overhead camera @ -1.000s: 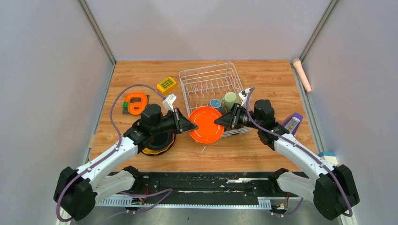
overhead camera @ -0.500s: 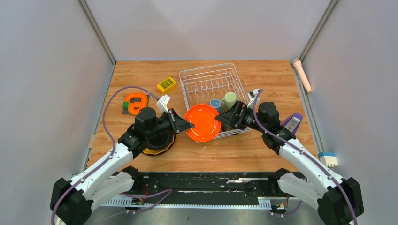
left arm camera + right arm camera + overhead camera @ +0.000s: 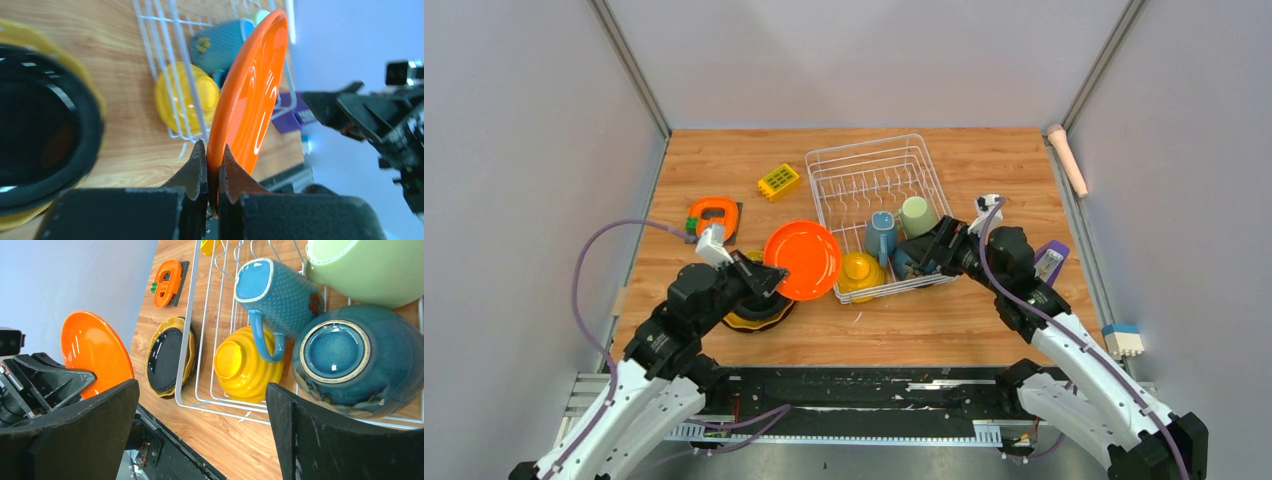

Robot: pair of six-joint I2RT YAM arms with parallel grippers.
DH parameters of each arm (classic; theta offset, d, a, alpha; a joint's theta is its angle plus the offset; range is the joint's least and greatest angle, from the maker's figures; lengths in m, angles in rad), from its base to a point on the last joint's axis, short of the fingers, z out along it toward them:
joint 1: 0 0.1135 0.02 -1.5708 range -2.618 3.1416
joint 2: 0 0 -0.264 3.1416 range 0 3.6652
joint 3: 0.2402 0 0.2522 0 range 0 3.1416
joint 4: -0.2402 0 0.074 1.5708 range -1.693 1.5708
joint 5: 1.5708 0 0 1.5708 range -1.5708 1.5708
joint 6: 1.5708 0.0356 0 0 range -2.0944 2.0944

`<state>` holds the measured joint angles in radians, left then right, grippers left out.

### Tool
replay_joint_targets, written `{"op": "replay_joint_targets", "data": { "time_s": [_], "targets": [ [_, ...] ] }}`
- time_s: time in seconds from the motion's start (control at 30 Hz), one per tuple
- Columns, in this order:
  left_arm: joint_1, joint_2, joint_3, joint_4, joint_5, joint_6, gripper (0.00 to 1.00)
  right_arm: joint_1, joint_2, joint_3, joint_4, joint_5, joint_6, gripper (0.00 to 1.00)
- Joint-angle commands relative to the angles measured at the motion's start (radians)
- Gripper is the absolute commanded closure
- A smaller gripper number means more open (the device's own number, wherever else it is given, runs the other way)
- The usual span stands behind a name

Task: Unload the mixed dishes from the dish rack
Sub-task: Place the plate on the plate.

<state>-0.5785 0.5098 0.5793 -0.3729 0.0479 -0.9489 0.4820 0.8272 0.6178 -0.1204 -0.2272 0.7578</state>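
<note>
Handoff looks done: a moment ago both arms had the orange plate (image 3: 802, 260) at the dish rack (image 3: 864, 150). Now the right end effector (image 3: 921, 256) hangs spread wide, and the left end effector (image 3: 767, 279) alone pinches the rim. The plate's glossy and shallow, held on edge above the plate stack (image 3: 749, 318) on the bench (image 3: 984, 310).

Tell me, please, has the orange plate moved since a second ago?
Yes: the orange plate moved left, off the dish rack, toward the stacked plates.
</note>
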Motion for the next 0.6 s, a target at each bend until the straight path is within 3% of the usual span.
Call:
{"op": "replay_joint_targets", "data": {
  "time_s": [0.0, 0.07, 0.33, 0.57],
  "targets": [
    [0.002, -0.102, 0.08, -0.285, -0.306, -0.073, 1.0, 0.004, -0.045, -0.006, 0.01, 0.037, -0.102, 0.0],
    [0.002, -0.14, 0.088, -0.363, -0.417, -0.138, 1.0, 0.003, -0.056, -0.011, 0.01, 0.044, -0.115, 0.0],
    [0.001, -0.142, 0.116, -0.639, -0.623, -0.335, 1.0, 0.003, -0.076, -0.034, 0.01, 0.076, -0.113, 0.0],
    [0.002, -0.101, 0.073, -0.668, -0.643, -0.416, 0.95, 0.003, -0.072, -0.033, 0.008, 0.097, -0.105, 0.0]
  ]
}}
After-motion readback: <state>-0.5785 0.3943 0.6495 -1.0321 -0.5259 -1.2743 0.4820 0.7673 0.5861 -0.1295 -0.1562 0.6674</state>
